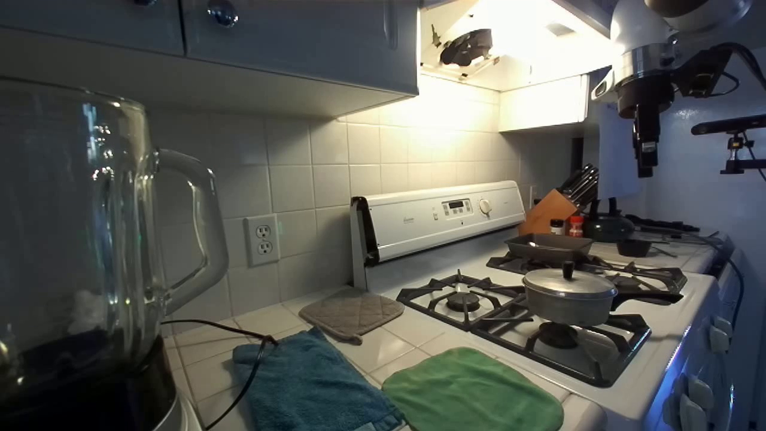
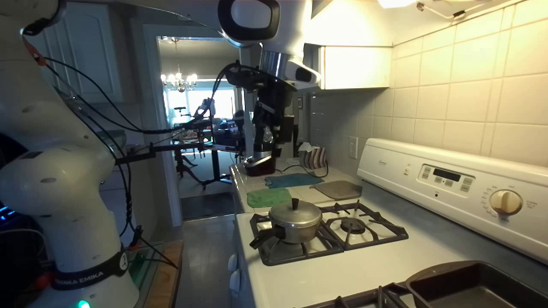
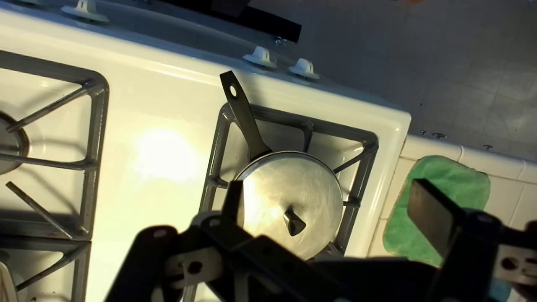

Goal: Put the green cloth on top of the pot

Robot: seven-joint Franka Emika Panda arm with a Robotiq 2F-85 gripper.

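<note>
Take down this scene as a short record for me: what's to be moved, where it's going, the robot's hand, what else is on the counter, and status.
to move: green cloth, spread out on the tiled counter beside the stove
destination: silver pot, lid on, on a burner grate, handle toward the stove's front edge
robot: hand open, holding nothing, raised above the stove
also on counter: teal cloth, grey mat
status: green cloth not yet on the silver pot

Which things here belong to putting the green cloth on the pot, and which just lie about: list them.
For the job:
green cloth, flat on the counter
pot, lidded, on a burner grate
gripper, open

Just lying about:
teal cloth
grey quilted mat
dark baking pan
knife block
blender jug
</note>
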